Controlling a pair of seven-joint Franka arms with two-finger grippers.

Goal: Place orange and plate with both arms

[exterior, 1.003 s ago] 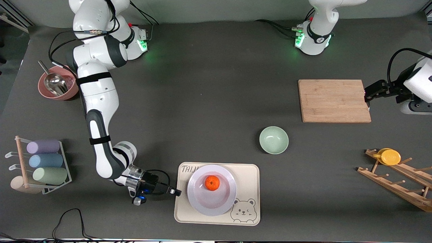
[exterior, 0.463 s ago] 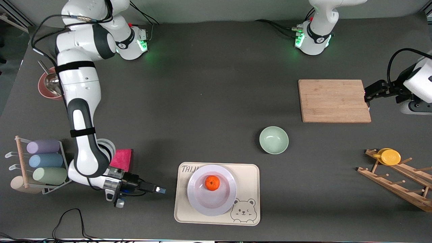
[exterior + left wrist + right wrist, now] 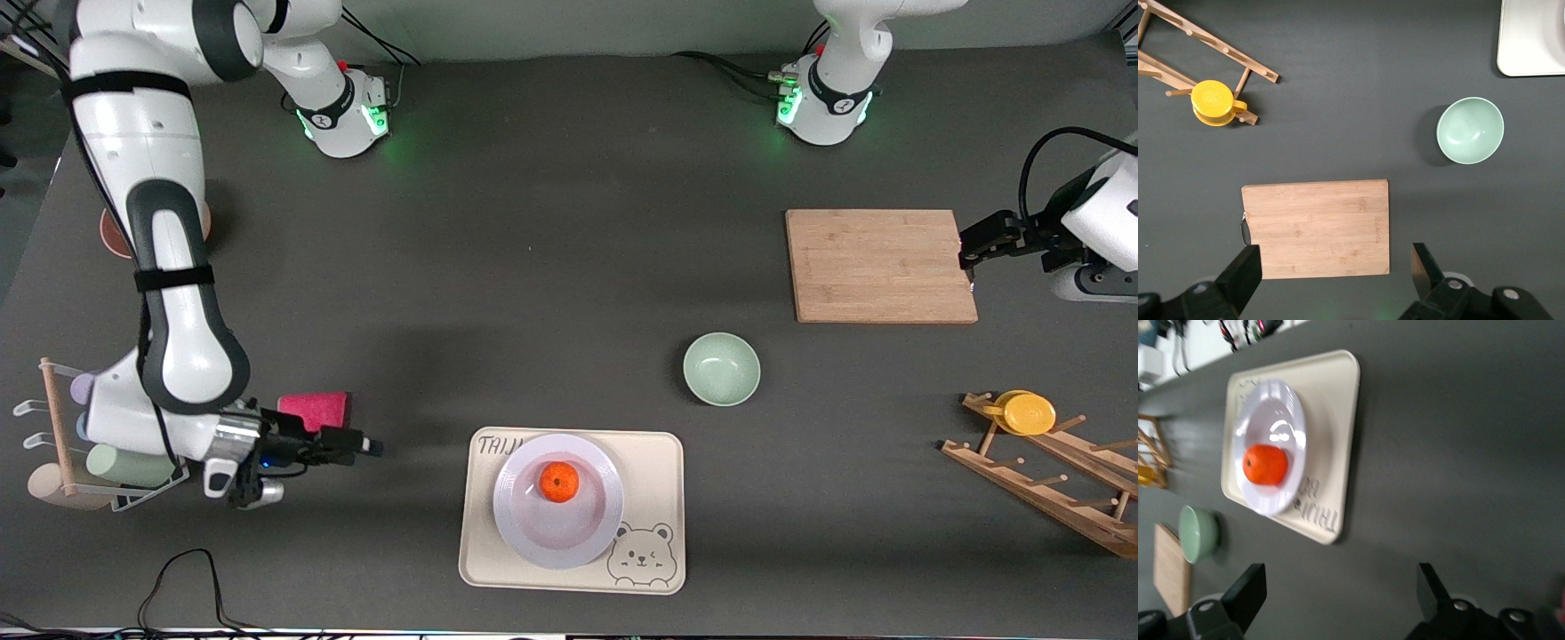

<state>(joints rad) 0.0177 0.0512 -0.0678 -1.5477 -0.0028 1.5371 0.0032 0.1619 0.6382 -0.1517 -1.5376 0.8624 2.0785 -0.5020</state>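
Observation:
The orange (image 3: 559,481) (image 3: 1265,464) rests in the middle of the white plate (image 3: 533,533) (image 3: 1281,413). The plate stands on a cream bear tray (image 3: 658,462) (image 3: 1331,413) near the front camera. My right gripper (image 3: 360,444) (image 3: 1338,587) hangs open and empty over bare table, apart from the tray, on the side toward the right arm's end. My left gripper (image 3: 967,258) (image 3: 1335,260) waits open and empty at the edge of the wooden cutting board (image 3: 880,265) (image 3: 1317,227) toward the left arm's end.
A pale green bowl (image 3: 721,369) (image 3: 1470,129) sits between board and tray. A wooden rack (image 3: 1040,471) carries a yellow mug (image 3: 1027,412) (image 3: 1213,101). A pink cloth (image 3: 316,411) and a cup rack (image 3: 116,453) lie beside the right gripper.
The right arm has drawn its open gripper back from the tray's edge toward the right arm's end of the table, uncovering the pink cloth. The left arm has not moved.

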